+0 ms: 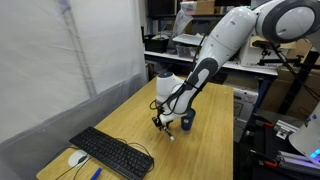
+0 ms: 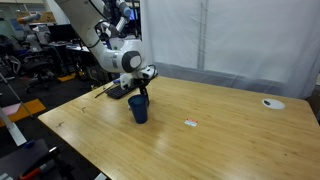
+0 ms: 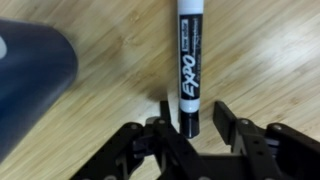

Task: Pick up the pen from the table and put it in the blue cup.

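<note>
The pen [image 3: 190, 50] is a black-and-white Expo marker lying flat on the wooden table [image 3: 270, 50]. In the wrist view my gripper [image 3: 193, 110] is open, with one finger on each side of the pen's near end and a gap on the right side. The blue cup [image 3: 30, 80] stands just to the left of the pen in that view. In both exterior views the gripper [image 1: 160, 122] [image 2: 143, 88] is low over the table next to the upright blue cup [image 1: 187, 120] [image 2: 139, 108]. The pen can be made out only in the first exterior view.
A black keyboard [image 1: 110, 152] and a white mouse [image 1: 77, 158] lie near one table end. A small white object [image 2: 191, 123] and another white item [image 2: 272, 103] lie on the table. A white curtain runs along one side; desks and equipment stand beyond.
</note>
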### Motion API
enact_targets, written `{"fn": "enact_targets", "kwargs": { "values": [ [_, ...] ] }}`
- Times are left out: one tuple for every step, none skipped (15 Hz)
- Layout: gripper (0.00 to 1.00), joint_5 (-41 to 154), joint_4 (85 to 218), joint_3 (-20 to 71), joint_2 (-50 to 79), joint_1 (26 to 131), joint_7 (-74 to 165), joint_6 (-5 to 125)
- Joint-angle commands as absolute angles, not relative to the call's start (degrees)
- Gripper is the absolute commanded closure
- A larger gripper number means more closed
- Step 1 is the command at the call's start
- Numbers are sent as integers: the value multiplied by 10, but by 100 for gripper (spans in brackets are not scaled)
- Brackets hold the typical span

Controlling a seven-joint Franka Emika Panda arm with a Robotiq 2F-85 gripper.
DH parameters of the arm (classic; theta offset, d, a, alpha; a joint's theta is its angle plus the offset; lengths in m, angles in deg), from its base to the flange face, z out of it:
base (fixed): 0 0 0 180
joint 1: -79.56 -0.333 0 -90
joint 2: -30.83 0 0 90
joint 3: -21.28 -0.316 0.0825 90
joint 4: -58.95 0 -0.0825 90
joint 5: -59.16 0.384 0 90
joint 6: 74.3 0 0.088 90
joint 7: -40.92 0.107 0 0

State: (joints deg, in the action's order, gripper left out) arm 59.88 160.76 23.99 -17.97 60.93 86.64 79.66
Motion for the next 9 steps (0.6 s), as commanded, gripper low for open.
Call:
{"fn": "enact_targets", "kwargs": {
  "values": [
    [84, 609, 1603, 245, -180, 603, 862, 778],
    [90, 609, 1604, 244, -180, 604, 862, 778],
    [97, 609, 1604, 244, -179, 603, 862, 777],
    [98, 610, 1605, 243, -178, 603, 861, 778],
    [98, 610, 1606, 243, -177, 603, 862, 778],
    [95, 608, 1609, 245, -173, 600, 865, 780],
    [95, 606, 1613, 248, -169, 596, 867, 782],
    [95, 605, 1617, 250, -165, 593, 870, 784],
    [95, 602, 1623, 254, -158, 587, 875, 786]
  ]
}}
